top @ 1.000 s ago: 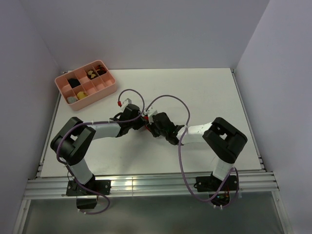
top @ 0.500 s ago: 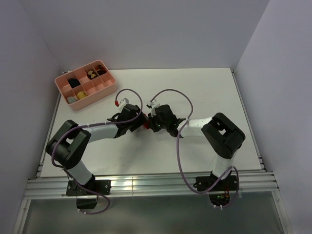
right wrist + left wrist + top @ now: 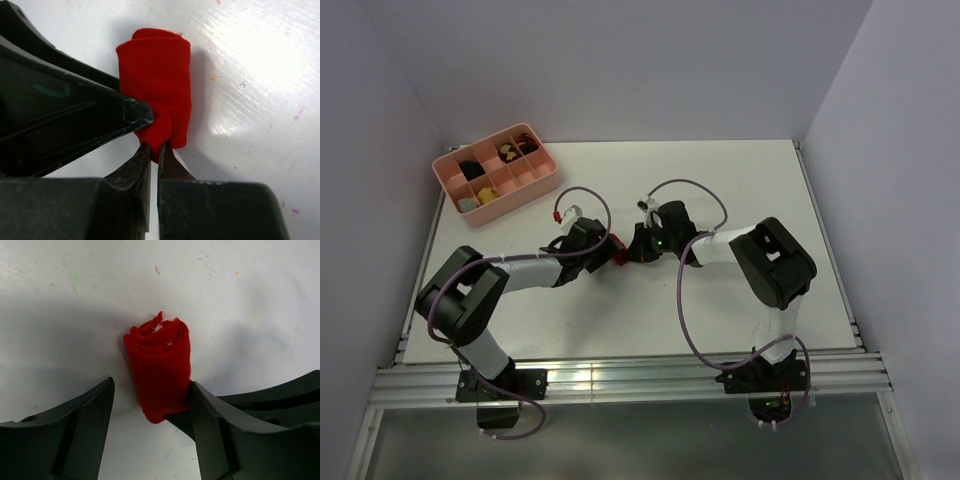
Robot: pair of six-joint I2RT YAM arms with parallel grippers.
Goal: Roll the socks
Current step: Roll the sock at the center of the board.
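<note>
The red socks [image 3: 620, 250] lie as a compact roll on the white table, between the two grippers. In the left wrist view the roll [image 3: 160, 365] stands with its spiral end facing away and shows a bit of white. My left gripper [image 3: 150, 387] is open around the roll's near end; its right finger [image 3: 220, 430] touches the roll and its left finger stands apart. My right gripper [image 3: 154, 150] is shut on the lower edge of the roll [image 3: 157, 75]. In the top view the left gripper [image 3: 609, 249] and right gripper [image 3: 632, 248] meet at the roll.
A pink compartment tray [image 3: 448, 168] with several dark, yellow and grey bundles stands at the far left of the table. Grey walls close in the left, back and right. The left gripper's finger [image 3: 75, 115] fills the left of the right wrist view.
The right arm's wrist has turned. The left gripper has shifted slightly. The roll stays in about the same spot.
</note>
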